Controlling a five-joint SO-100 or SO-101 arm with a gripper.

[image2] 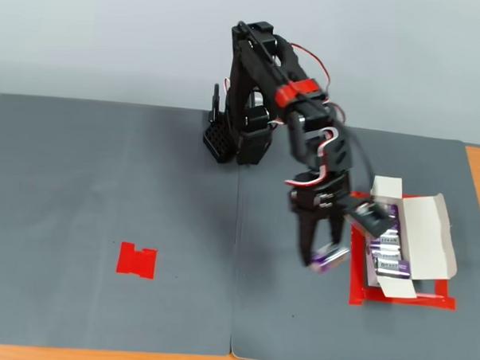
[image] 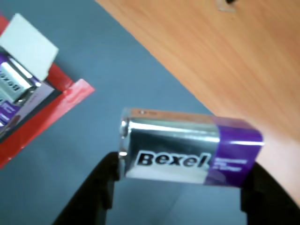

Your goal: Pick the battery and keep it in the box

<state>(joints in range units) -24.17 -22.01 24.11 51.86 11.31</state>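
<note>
Carry step: hand [image2: 327, 259] clamped on battery [image: 187, 147], lifted off bench. Box [image2: 429, 236] just beside hand; next, swing over, lower, release.

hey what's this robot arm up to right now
The arm's gripper is shut on a purple-and-silver battery, held between its black fingers above the grey mat. In the fixed view it hangs just left of the white box, which sits open inside a red tape frame and already holds several similar batteries. The held battery is not in the box yet. A red tape patch lies on the mat farther left in that view.
</note>
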